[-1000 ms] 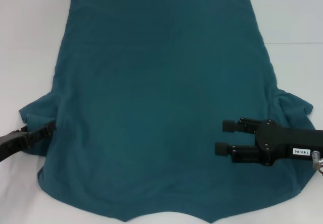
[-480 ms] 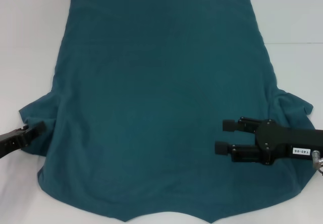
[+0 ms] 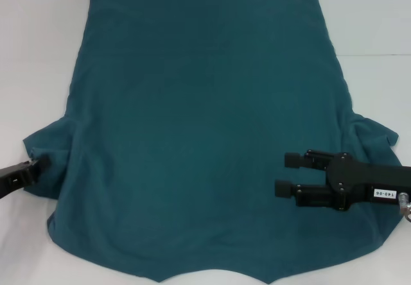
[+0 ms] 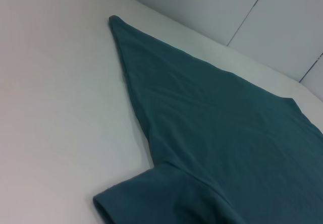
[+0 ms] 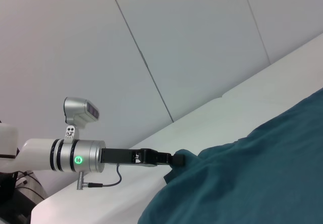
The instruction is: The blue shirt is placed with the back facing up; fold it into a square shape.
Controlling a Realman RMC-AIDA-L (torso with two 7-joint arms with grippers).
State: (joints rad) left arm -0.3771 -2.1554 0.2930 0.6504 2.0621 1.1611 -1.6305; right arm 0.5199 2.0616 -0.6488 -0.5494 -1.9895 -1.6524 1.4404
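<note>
Left hand sits at the lower left edge of the head view, its tip touching the edge of the blue shirt's sleeve; whether it grips the cloth I cannot tell. Filling most of the frame, the shirt lies spread flat on the white bench, plain side up, hem toward the top. Lower right, the right hand hovers over the shirt near its other sleeve, its two fingers spread wide and holding nothing. Compared with a second ago, the left hand has nearly closed its fingers, which were then wide open, and has barely moved; the right hand has not moved.
</note>
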